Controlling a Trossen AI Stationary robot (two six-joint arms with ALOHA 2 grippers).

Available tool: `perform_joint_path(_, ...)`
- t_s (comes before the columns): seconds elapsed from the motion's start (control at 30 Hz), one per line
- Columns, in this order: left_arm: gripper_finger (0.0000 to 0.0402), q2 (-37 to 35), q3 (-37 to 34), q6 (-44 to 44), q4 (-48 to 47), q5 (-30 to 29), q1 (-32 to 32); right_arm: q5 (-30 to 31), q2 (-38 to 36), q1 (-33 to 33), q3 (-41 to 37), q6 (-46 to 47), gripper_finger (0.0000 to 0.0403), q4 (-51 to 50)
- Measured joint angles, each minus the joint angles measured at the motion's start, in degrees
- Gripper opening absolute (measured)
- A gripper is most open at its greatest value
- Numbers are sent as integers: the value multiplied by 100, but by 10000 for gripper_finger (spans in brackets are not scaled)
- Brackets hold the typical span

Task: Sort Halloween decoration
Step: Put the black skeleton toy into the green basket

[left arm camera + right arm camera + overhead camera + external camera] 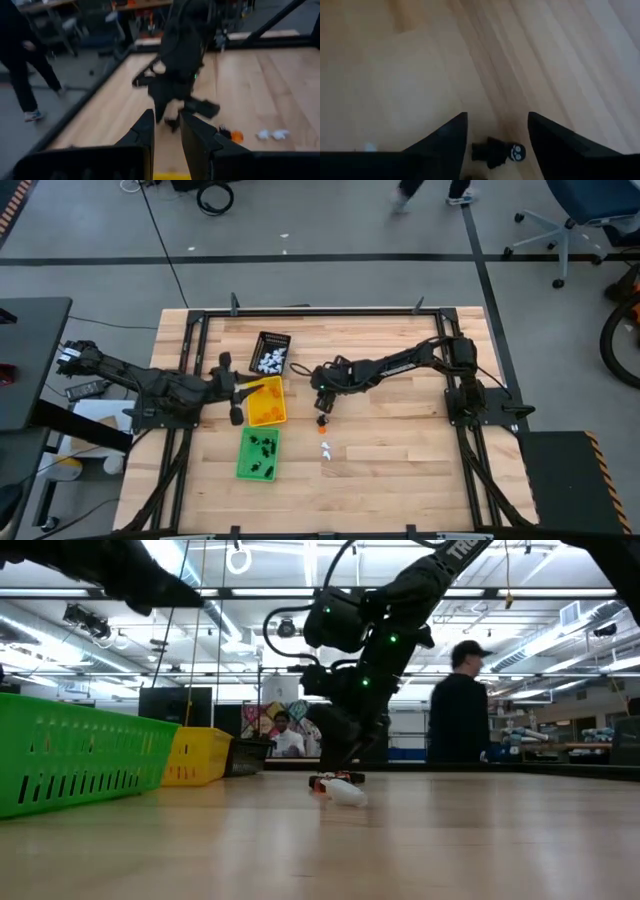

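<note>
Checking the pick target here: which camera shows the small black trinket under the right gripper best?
The right wrist view: the black trinket lies on the wood between the right gripper's open fingers. The high view shows only a small dark speck and an orange one under that gripper, the low view a small cluster, and the left wrist view nothing clearly black.

Both arms [390, 365] are built from matte black segments, tiny green lights are seen glowing, and white lettering is printed up top.

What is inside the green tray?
In the high view, the green tray holds several small black trinkets. The low view shows only its slotted wall, so an exact count cannot be made.
</note>
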Motion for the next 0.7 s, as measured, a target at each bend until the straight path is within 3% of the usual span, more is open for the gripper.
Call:
perform_joint_path(0.27,69,0,0,302,232,0,-2,119,-7,8,10,623,245,-370)
perform_joint_path(0.43,69,0,0,195,221,2,-2,81,-20,47,20,1001,236,-611)
perform_joint_path(0.7,69,0,0,183,125,2,-2,-482,-189,1,7,1224,202,-1088)
